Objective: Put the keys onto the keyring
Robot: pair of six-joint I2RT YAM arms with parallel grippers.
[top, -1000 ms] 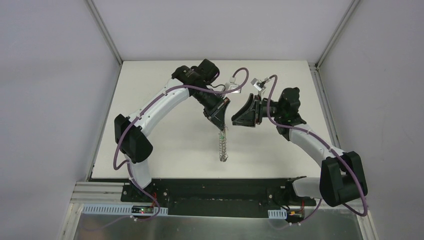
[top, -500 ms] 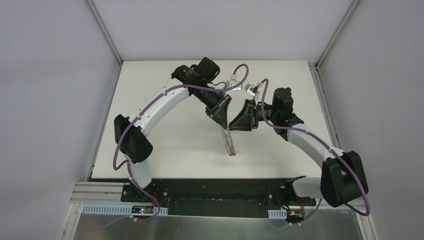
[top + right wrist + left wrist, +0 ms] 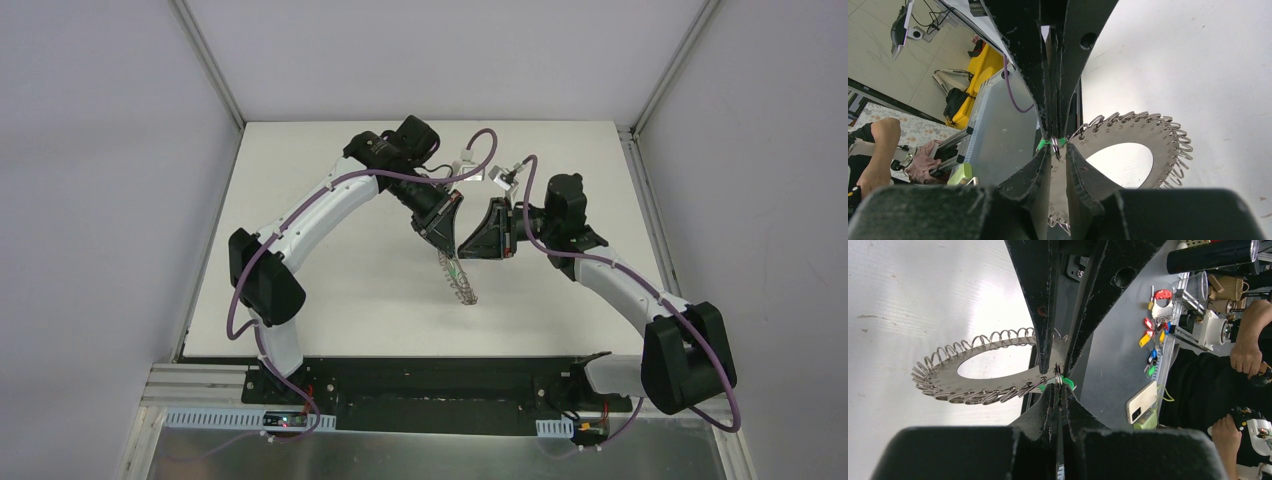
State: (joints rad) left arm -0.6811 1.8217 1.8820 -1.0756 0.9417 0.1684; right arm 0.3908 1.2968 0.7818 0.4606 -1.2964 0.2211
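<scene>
- Keyring (image 3: 460, 283), in the top external view, hangs edge-on from the tip of the left gripper (image 3: 449, 252). It shows as a thin grey metal strip slanting down over the white table (image 3: 330, 270). The right gripper (image 3: 464, 250) meets the left one tip to tip at the ring's upper end.
- In the left wrist view, the left gripper (image 3: 1058, 390) has its jaws pressed fully together on the rim of the keyring (image 3: 943, 376). The ring is a flat, dull grey disc with a wide hole, and small shiny wire loops fringe its outer edge. The green plastic head of the key (image 3: 1066, 385) peeks out just beside these fingertips. The right gripper (image 3: 1060, 362) reaches in from the opposite side.
- In the right wrist view, the right gripper (image 3: 1059, 152) has its black jaws narrowly apart. They straddle the keyring (image 3: 1133, 134) rim and the green key (image 3: 1042, 145). I cannot tell whether they pinch anything. The left gripper (image 3: 1053, 127) closes in from opposite.
</scene>
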